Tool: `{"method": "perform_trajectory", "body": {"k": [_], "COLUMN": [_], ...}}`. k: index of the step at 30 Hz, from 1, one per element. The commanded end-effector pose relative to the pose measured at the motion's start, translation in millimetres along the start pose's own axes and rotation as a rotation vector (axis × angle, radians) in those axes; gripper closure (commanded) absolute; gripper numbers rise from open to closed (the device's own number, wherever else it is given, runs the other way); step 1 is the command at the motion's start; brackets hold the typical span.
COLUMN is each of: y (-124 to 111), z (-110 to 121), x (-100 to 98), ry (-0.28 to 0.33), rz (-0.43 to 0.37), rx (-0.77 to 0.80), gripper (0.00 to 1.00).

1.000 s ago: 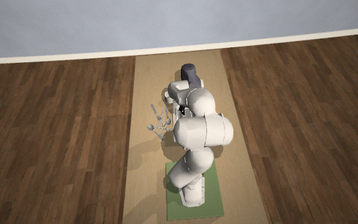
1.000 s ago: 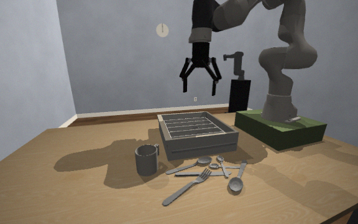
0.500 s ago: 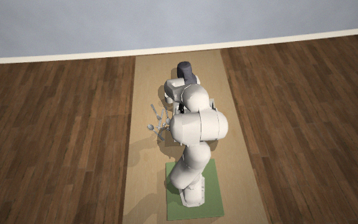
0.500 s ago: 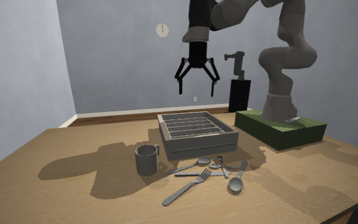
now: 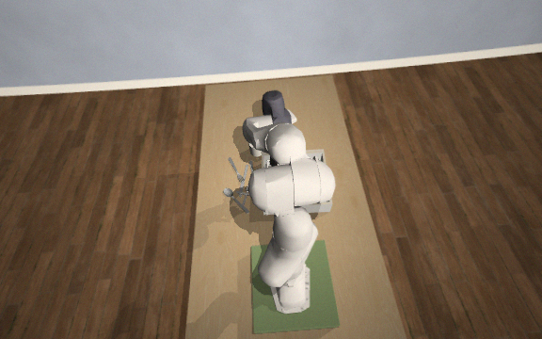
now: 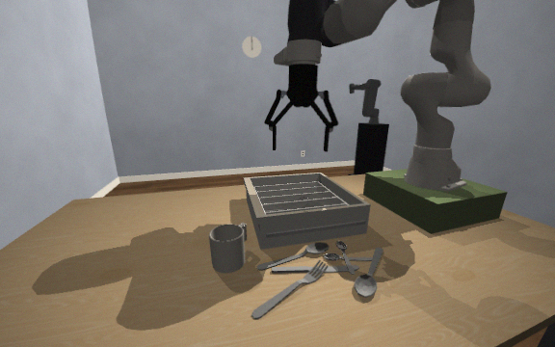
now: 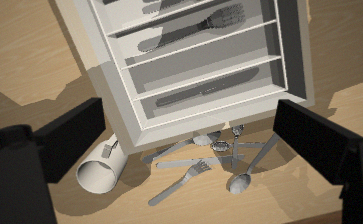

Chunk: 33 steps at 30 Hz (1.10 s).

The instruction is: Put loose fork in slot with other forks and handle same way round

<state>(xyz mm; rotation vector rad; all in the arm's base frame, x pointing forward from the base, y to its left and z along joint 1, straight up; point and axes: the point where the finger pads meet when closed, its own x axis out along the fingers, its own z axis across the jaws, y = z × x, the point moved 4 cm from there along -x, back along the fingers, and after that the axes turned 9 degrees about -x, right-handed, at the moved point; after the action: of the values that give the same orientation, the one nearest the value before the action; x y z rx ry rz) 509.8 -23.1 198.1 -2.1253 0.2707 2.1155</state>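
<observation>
The loose fork [image 6: 289, 289] lies on the table in front of the grey cutlery tray [image 6: 304, 204], tines toward the tray; it also shows in the wrist view [image 7: 179, 182]. The tray [image 7: 192, 60] has long slots. One slot holds a fork [image 7: 192, 32], its tines to the right in the wrist view. Another slot holds a knife [image 7: 207, 89]. My gripper [image 6: 301, 131] is open and empty, high above the tray's front part.
A grey mug [image 6: 227, 248] stands left of the tray's front. Several spoons and a knife lie in a loose heap [image 6: 340, 262] beside the fork, with a large spoon [image 6: 368, 280] at the right. The arm's green base [image 6: 434, 198] is behind to the right.
</observation>
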Motion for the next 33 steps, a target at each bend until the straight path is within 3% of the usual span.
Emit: {"method": "perform_trajectory", "body": {"k": [1, 33], "y": [-6.6, -64.7], "z": [-5.3, -33.3], "x": [0.7, 12.6], "ry": [-0.011, -0.002], "rz": [-0.018, -0.019], "rx": [-0.166, -0.654], "gripper": [0.0, 0.0]}}
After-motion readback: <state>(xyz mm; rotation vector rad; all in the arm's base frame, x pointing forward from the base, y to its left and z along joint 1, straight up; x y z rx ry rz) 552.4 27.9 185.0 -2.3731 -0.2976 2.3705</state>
